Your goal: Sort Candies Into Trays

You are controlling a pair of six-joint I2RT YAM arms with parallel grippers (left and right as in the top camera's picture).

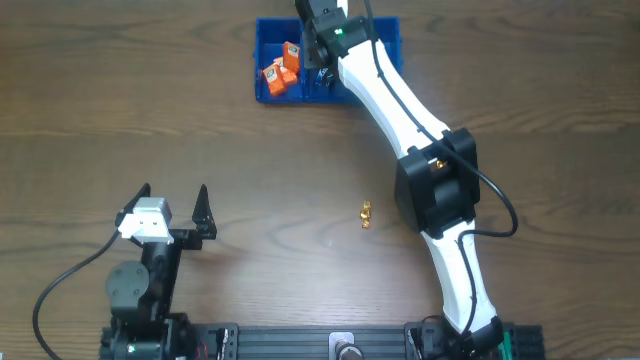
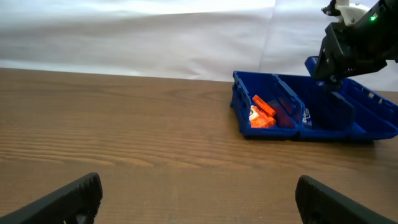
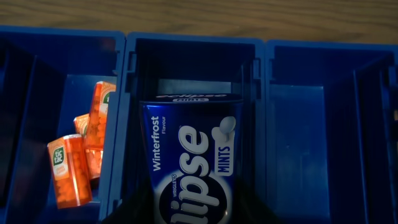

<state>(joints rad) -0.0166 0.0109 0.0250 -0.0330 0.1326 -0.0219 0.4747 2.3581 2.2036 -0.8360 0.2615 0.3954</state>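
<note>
A blue tray (image 1: 385, 40) with three compartments stands at the table's far edge. Its left compartment (image 3: 62, 93) holds several orange candy boxes (image 3: 81, 155), which also show from above (image 1: 282, 70) and from the left wrist view (image 2: 262, 113). My right gripper (image 3: 196, 208) is shut on a dark blue mint pack (image 3: 193, 149) over the middle compartment, where the pale edge of the tray's floor shows beyond it. A small gold candy (image 1: 366, 213) lies mid-table. My left gripper (image 1: 175, 205) stands open and holds nothing, near the front left.
The tray's right compartment (image 3: 298, 124) shows bare blue floor. The right arm (image 1: 400, 110) stretches diagonally from the front right to the tray. Bare wooden tabletop (image 1: 250, 170) lies between the left gripper and the tray (image 2: 311, 118).
</note>
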